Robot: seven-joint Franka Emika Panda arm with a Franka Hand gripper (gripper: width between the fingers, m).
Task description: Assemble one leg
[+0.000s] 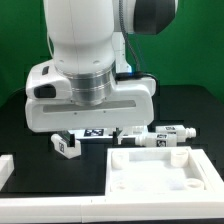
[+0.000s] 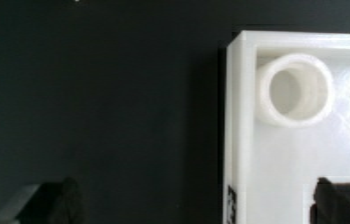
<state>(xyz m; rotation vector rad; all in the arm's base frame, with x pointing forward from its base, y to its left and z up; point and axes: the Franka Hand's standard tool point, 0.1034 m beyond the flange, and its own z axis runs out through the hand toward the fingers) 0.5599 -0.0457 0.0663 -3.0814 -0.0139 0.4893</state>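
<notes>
Gripper (image 2: 198, 205) fingers stand wide apart in the wrist view, one dark fingertip (image 2: 47, 206) over the bare black desk (image 2: 101, 100) and the other over the white square panel (image 2: 314, 160). Nothing is clamped between them. The panel's raised edge runs between the two fingertips, and a round socket (image 2: 300, 88) sits in its corner.

In the exterior view the arm's bulky white wrist housing (image 1: 90, 100) hangs low over the desk and hides all but the tips of the fingers. Just beneath it lies the marker board (image 1: 92, 133), flat on the desk.

One leg (image 1: 66, 146) lies on its side toward the exterior view's left, just beside the marker board's end, with its tag facing the camera. A second leg (image 1: 141, 141) and a third leg (image 1: 173, 133) lie on their sides toward the exterior view's right, close to each other and near the panel's far edge. None sits in a socket. A cropped white part (image 1: 5, 168) shows at the left edge; I cannot tell what it is.
</notes>
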